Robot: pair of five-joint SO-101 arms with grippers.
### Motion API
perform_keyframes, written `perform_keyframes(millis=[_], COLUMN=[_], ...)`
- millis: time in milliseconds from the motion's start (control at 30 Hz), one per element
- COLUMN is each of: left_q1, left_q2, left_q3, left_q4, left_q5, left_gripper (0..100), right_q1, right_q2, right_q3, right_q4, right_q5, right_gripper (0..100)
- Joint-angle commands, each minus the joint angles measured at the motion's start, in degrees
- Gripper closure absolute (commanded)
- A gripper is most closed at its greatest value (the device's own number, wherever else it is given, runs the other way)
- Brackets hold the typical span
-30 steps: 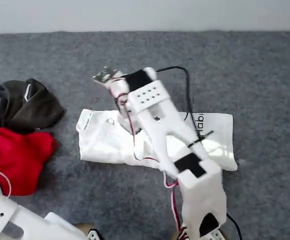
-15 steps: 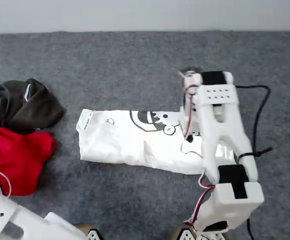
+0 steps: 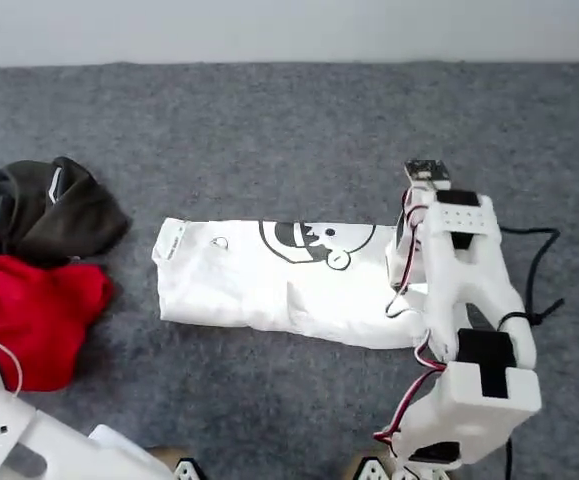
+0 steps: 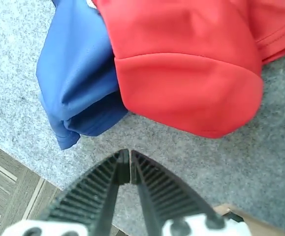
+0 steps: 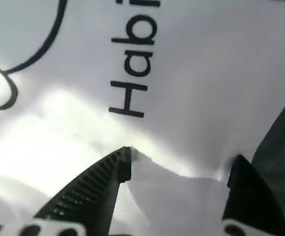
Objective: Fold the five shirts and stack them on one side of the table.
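Right gripper [image 5: 181, 162] agape over white shirt [image 3: 269, 285]; left gripper [image 4: 130, 158] closed — near red shirt [image 4: 191, 64].

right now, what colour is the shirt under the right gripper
The shirt is white with a black print, best seen in the high view.

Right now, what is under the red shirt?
A blue shirt pokes out from beneath the red shirt on the grey carpet. How far it runs underneath, or anything else there, is covered.

Robot test bench in a plain room, shown by grey felt-covered table [image 3: 269, 110], bare pale wall [image 3: 289, 30] behind, wood-patterned floor [image 4: 4, 196], white arm [image 3: 469, 270] with exposed wires [image 3: 404, 265].
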Motion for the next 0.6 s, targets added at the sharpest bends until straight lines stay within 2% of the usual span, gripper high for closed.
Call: perform_keyframes(millis=[0, 333, 500, 567], left_q1=[0.26, 0.18, 0.18, 0.18], left_q2=[-0.79, -0.79, -0.79, -0.79], left_q3=[-0.57, -0.57, -0.48, -0.48], left_q4=[-0.44, -0.35, -0.35, -0.35], left_q5=[-0.62, -0.62, -0.62, -0.62], left_gripper=[98, 98, 98, 98], right_q1=[0.48, 0.92, 2.51, 3.12], right_q2=[-3.3, 3.47, 2.59, 1.01], right_q3=[2.64, 1.32, -1.41, -2.2], right_q4=[-5.32, -4.79, -1.45, 0.04], right_q5=[-0.26, -0.18, 0.26, 3.08], right_gripper=[69.2, 98.4, 98.8, 98.8])
